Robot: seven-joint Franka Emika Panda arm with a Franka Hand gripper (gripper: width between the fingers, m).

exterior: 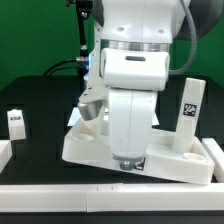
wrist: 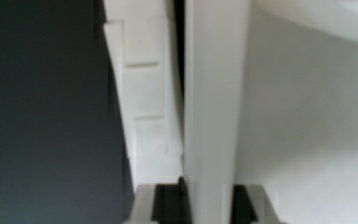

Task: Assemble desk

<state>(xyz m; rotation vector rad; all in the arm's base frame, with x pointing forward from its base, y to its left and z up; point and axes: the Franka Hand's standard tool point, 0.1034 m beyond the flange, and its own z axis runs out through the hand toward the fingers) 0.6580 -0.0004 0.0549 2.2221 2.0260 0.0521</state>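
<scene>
Green backdrop [exterior: 30, 40] fills the room behind me, flat and evenly lit, with a few dark cables [exterior: 68, 66] trailing down in front of it. Below it lies the bench [exterior: 40, 172] — matt black, and bare between the parts. A white border rail [exterior: 60, 206] runs along its near edge, and more white edging shows at both sides of the exterior view.

My arm [exterior: 135, 70] stands in the middle and hides much of the scene. The tabletop [exterior: 175, 160] lies on the bench under and beside it, rim up, reaching toward the exterior view's right. One tagged leg [exterior: 190, 105] stands upright at the tabletop's far corner on that side; whether it sits in a socket I cannot tell. A second leg [exterior: 16, 122] lies alone on the bench at the exterior view's left, well apart from the tabletop.

My hand [exterior: 128, 160] is down at the tabletop's near side. In the wrist view the hand [wrist: 208, 205] is clenched on the tabletop [wrist: 318, 100]: a thin white wall of its rim [wrist: 211, 100] runs straight between my dark fingers [wrist: 158, 205], one on each face. Beside that wall lies the white border rail, then only the dark bench [wrist: 43, 110] — blurred, with no detail to read.
</scene>
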